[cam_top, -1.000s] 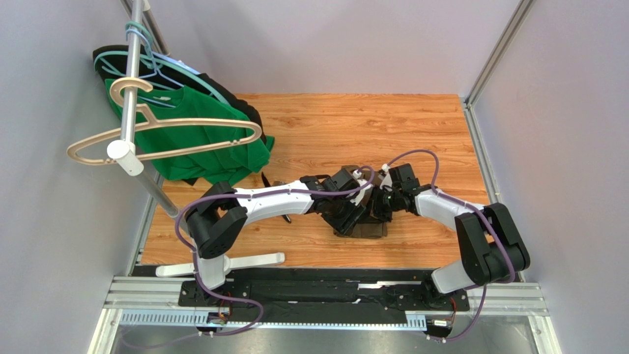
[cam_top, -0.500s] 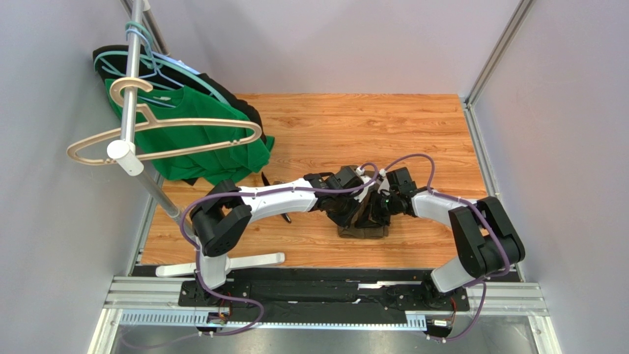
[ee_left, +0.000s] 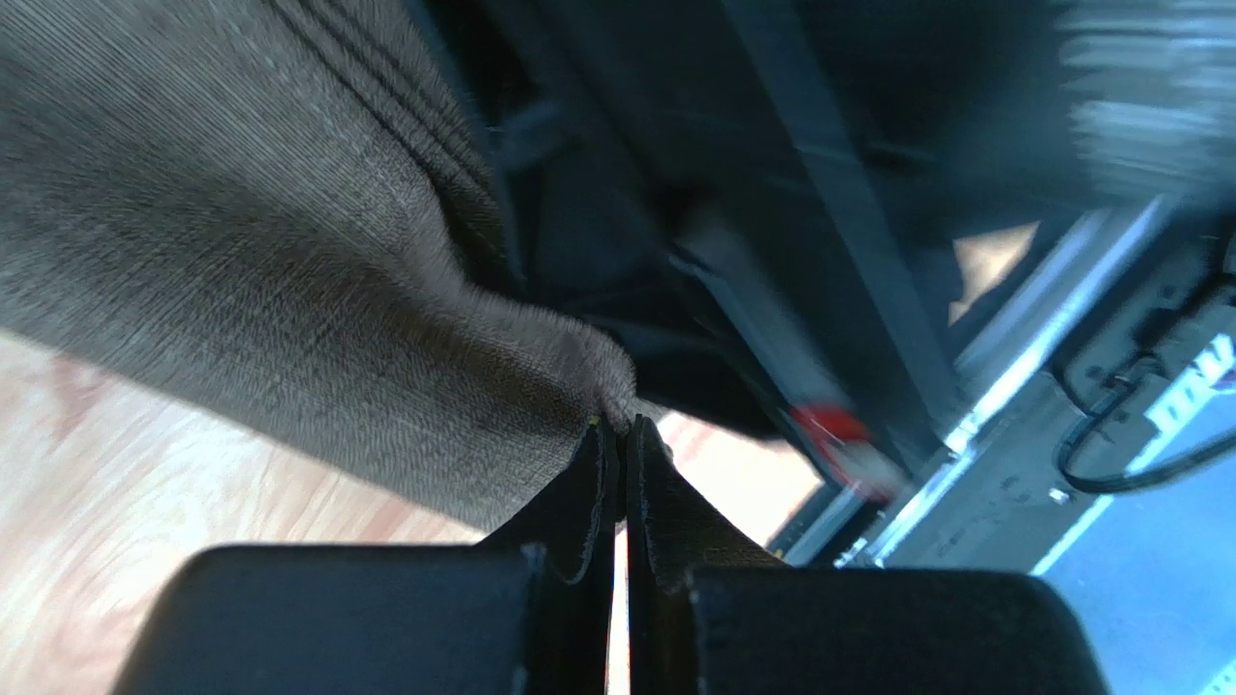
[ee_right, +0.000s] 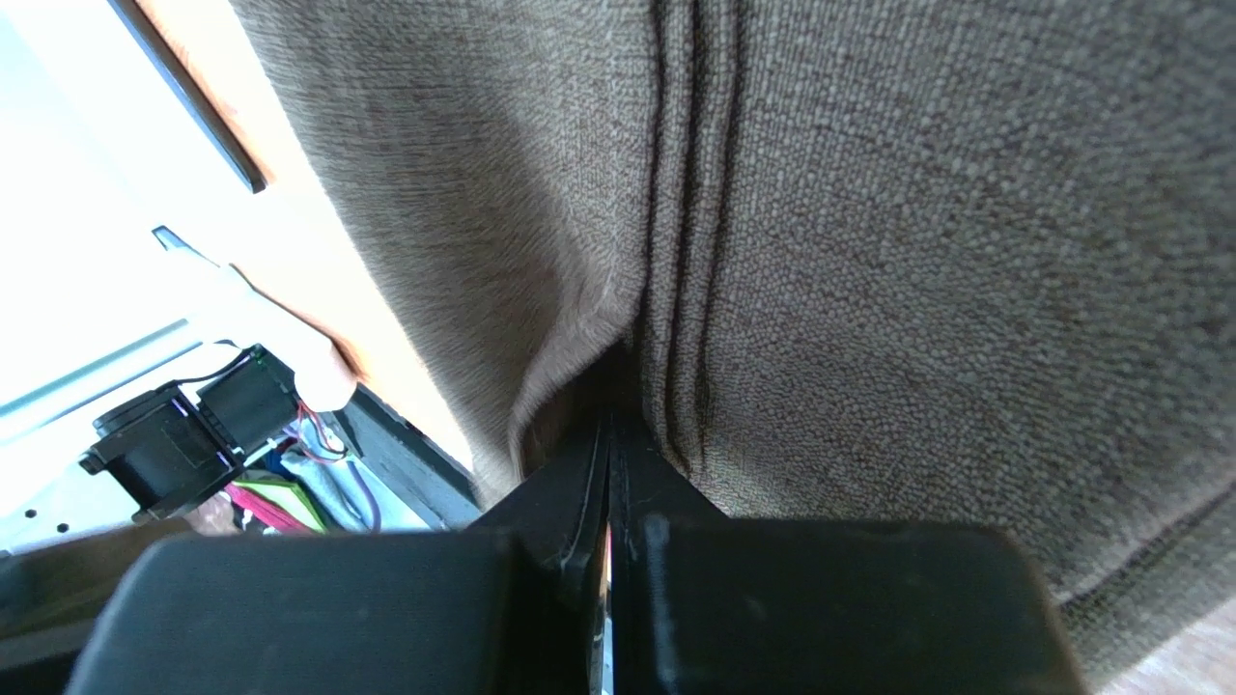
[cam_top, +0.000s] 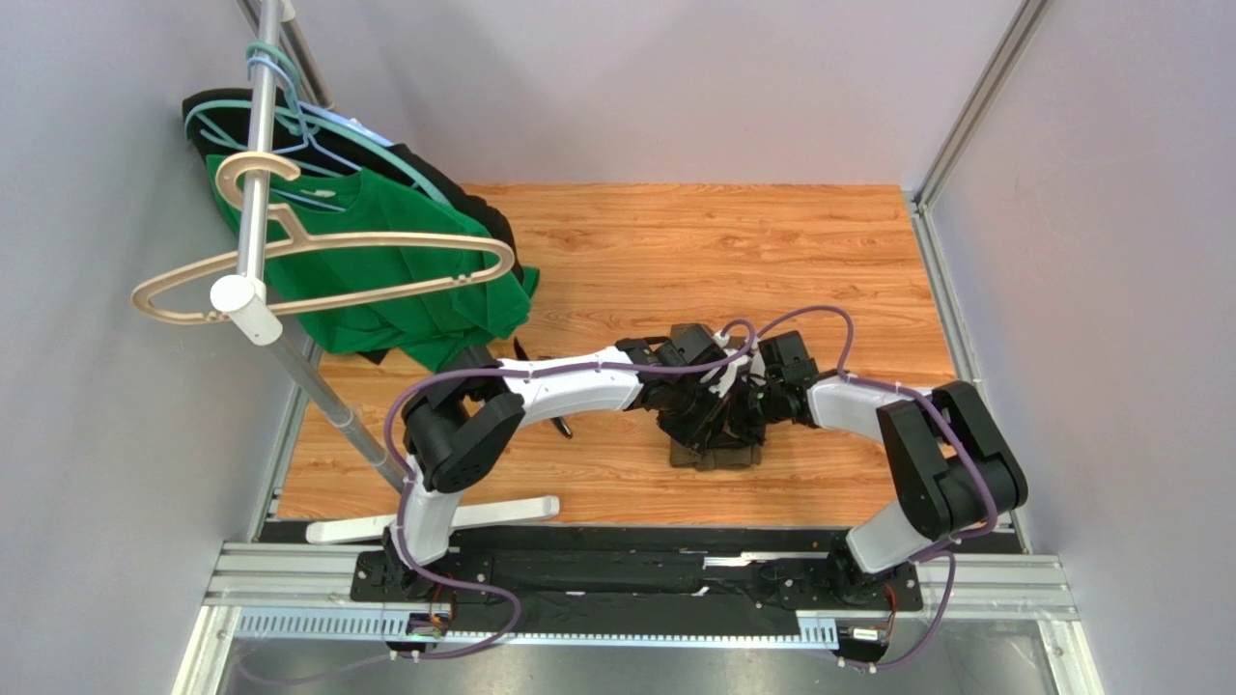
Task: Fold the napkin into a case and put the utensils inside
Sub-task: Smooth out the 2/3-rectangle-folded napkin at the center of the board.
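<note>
Centrally on the worktop [cam_top: 653, 246], bunched beneath both wrists: napkin [cam_top: 715, 455], dark olive-brown, coarse plain weave. From above, only its near edge and part of its far edge peeking out. Close up, a stitched hem running along the cloth, and a small fold drawn up into a peak at each pinch, with pale wood beneath.

Off at the far left, well apart from the cloth: shirt [cam_top: 414, 297] in green and a black garment [cam_top: 486, 217], draped on hangers [cam_top: 334, 268] over a rack [cam_top: 258, 174]. Blocking most of the overhead view of the napkin: the two wrists and looping purple cables [cam_top: 807, 309].

Both arms stretched low and inward, elbows out, wrists meeting nose to nose over the cloth. Fingers of the left tool [ee_left: 624, 435] pressed together on a puckered corner of napkin. Likewise the right tool [ee_right: 610, 420], closed tight on a fold just beside the hem.
</note>
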### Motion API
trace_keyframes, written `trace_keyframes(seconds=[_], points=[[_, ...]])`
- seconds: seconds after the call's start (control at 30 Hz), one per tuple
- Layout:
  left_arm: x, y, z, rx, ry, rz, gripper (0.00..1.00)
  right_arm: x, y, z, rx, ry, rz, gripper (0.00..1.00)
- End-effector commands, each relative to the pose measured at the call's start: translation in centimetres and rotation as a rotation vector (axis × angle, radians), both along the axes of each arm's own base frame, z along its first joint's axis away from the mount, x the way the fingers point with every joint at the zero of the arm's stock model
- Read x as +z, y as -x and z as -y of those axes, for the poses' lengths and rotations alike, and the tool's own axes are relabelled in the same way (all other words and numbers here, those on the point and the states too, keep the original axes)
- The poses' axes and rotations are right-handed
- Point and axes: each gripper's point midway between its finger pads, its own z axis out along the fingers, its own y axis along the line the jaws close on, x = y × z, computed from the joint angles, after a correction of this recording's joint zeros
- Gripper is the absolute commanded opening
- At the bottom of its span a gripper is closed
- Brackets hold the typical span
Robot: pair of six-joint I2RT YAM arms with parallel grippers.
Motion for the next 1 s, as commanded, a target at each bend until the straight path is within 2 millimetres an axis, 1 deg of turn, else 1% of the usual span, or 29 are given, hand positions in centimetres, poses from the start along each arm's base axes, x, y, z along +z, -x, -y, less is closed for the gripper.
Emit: trace_keyframes(seconds=[0.0, 0.07, 0.1, 0.2, 0.33, 0.43, 0.47, 0.53, 0.57, 0.63, 0.67, 0.73, 0.77, 0.83, 0.87, 0.9, 0.93, 0.97], points=[[-1.3, 0.4, 0.5, 0.017, 0.005, -0.048, 0.0, 0.4, -0.3, 1.2, -0.041, 0.053, 0.028, 0.0], [-2.2, 0.4, 0.1, 0.026, -0.014, -0.045, 0.0, 1.2, -0.8, 2.1, -0.05, 0.085, 0.069, 0.0], [-2.5, 0.5, -0.1, 0.025, -0.02, -0.049, 0.0, 1.4, -0.7, 2.8, -0.061, 0.107, 0.062, 0.0], [-3.1, 0.6, 0.0, 0.027, -0.016, -0.055, 0.0, 2.2, -0.9, 3.4, -0.062, 0.119, 0.078, 0.0], [-3.2, 0.5, 0.2, 0.039, 0.0, -0.055, 0.0, 2.8, -1.2, 3.0, -0.059, 0.098, 0.086, 0.0], [-2.9, 0.7, 0.1, 0.04, 0.014, -0.052, 0.03, 3.3, -1.7, 2.5, -0.05, 0.072, 0.095, 0.0], [-2.4, 0.7, 0.0, 0.04, 0.026, -0.042, 0.09, 3.5, -1.8, 2.3, -0.048, 0.06, 0.097, 0.0], [-2.2, 0.9, -0.2, 0.035, 0.035, -0.037, 0.13, 3.8, -1.8, 2.2, -0.048, 0.049, 0.098, 0.0], [-1.7, 1.0, -0.2, 0.029, 0.052, -0.035, 0.2, 3.8, -1.8, 2.2, -0.049, 0.048, 0.101, 0.0], [-1.6, 1.2, -0.5, 0.021, 0.058, -0.026, 0.26, 3.9, -1.7, 2.5, -0.049, 0.066, 0.106, 0.0], [-1.0, 1.3, -0.4, 0.012, 0.075, -0.022, 0.31, 4.0, -1.6, 2.7, -0.051, 0.073, 0.108, 0.0], [-0.9, 1.5, -0.5, -0.006, 0.086, -0.025, 0.35, 4.4, -1.4, 2.7, -0.052, 0.077, 0.114, 0.0], [-0.3, 1.5, -0.5, -0.007, 0.1, -0.026, 0.37, 4.4, -1.3, 2.7, -0.054, 0.075, 0.112, 0.0], [0.0, 1.6, -0.7, -0.001, 0.118, -0.027, 0.38, 4.8, -1.1, 2.1, -0.051, 0.025, 0.101, 0.0], [0.9, 1.5, -0.7, -0.002, 0.147, -0.029, 0.4, 4.8, -1.1, 1.7, -0.043, 0.007, 0.095, 0.0], [1.3, 1.6, -0.8, -0.006, 0.163, -0.034, 0.41, 4.9, -1.2, 1.5, -0.041, -0.004, 0.1, 0.0], [1.6, 1.7, -0.8, -0.011, 0.177, -0.037, 0.43, 4.9, -1.2, 1.5, -0.039, -0.003, 0.101, 0.0], [2.5, 2.0, -0.6, -0.031, 0.21, -0.043, 0.46, 5.1, -1.4, 1.6, -0.039, 0.001, 0.112, 0.0]])
